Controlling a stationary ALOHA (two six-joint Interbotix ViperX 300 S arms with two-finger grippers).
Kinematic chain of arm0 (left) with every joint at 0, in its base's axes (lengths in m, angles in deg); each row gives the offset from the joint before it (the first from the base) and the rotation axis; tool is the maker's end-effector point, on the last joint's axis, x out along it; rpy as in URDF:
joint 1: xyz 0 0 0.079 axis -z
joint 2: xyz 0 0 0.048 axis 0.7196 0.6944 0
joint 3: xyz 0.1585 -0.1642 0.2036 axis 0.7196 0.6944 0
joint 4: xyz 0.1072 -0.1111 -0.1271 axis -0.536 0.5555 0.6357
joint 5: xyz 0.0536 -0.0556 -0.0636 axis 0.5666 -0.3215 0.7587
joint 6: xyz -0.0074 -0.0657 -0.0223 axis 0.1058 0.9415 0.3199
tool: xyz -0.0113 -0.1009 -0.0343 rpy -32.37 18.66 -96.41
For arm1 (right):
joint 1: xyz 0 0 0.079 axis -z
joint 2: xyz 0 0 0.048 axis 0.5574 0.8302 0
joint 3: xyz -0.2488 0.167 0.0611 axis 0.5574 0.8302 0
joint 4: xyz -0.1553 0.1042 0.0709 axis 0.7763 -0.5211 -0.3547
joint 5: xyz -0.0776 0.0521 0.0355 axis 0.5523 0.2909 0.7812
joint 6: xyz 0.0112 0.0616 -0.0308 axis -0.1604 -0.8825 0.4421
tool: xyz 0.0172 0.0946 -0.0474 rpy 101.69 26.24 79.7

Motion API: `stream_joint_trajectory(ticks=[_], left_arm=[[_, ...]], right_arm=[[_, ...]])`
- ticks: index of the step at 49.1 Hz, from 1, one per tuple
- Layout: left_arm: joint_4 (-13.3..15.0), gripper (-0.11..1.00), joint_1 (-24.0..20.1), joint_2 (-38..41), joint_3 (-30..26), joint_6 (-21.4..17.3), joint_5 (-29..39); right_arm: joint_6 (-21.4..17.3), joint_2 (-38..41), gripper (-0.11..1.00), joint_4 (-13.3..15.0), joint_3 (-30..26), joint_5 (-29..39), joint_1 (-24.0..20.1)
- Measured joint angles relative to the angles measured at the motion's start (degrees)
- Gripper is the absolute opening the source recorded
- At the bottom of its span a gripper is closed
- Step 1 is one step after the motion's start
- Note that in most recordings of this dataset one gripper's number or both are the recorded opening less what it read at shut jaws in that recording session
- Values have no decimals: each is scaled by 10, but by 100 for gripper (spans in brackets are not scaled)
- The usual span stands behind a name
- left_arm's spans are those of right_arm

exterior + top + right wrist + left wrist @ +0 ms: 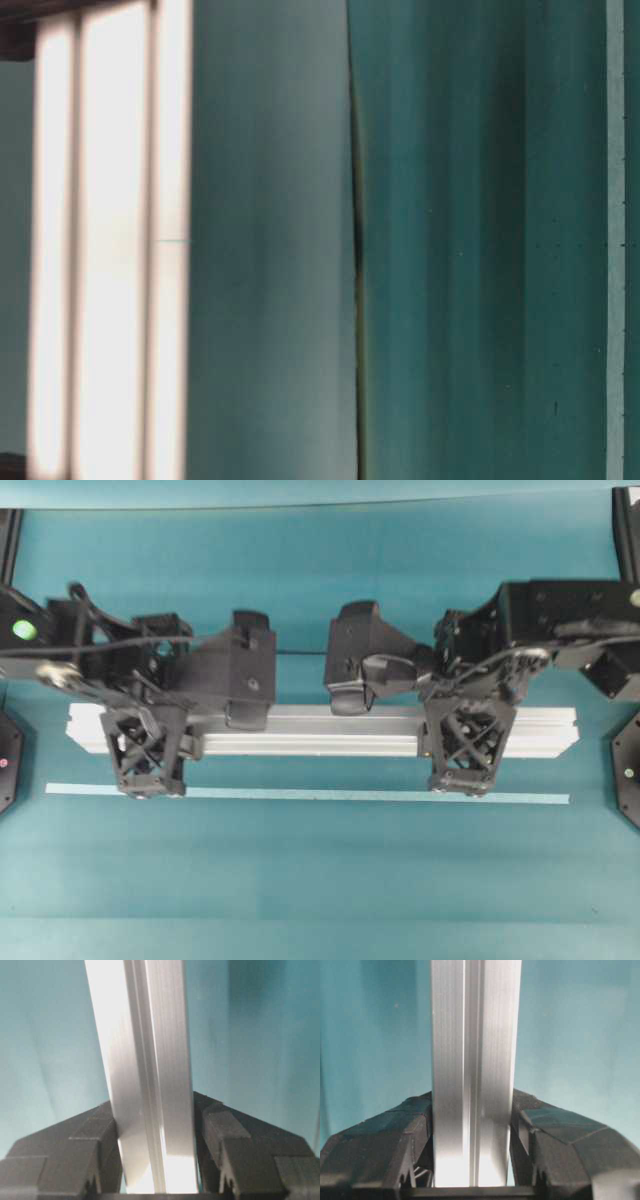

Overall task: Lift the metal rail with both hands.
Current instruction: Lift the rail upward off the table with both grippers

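- Teal table (320, 880) fills the whole scene, with a thin pale tape strip (300, 794) lying on it just beyond the fingertips of both grippers in the overhead view.
- The metal rail (320, 732) runs straight across, spanning between the 2 arms and sticking out a little past each one.
- Left gripper (148, 748) is clamped on the metal rail near its left end; the left wrist view shows a finger pressed to each side face with no gap.
- Right gripper (468, 742) is clamped the same way near the right end, pads flush on both sides in its wrist view.
- So the grasp looks done: both hands have the bar, placed roughly evenly.
- Is it off the table yet? The table-level view shows a blurred bright bar close to the lens, hinting it may be raised, but I can't tell for sure.
- What's left, by my reading: a level, matched rise of both arms to carry it clear.
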Motion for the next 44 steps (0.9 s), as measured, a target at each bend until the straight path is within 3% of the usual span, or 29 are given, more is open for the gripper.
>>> stream_joint_trajectory(ticks=[27, 44], left_arm=[[-1, 36, -3, -4, -87, -4, 78], [-2, 36, -5, -4, -130, -3, 120]], right_arm=[[-18, 25, 39, 2, -135, 122, 0], [-19, 32, 39, 4, -184, 141, 2]])
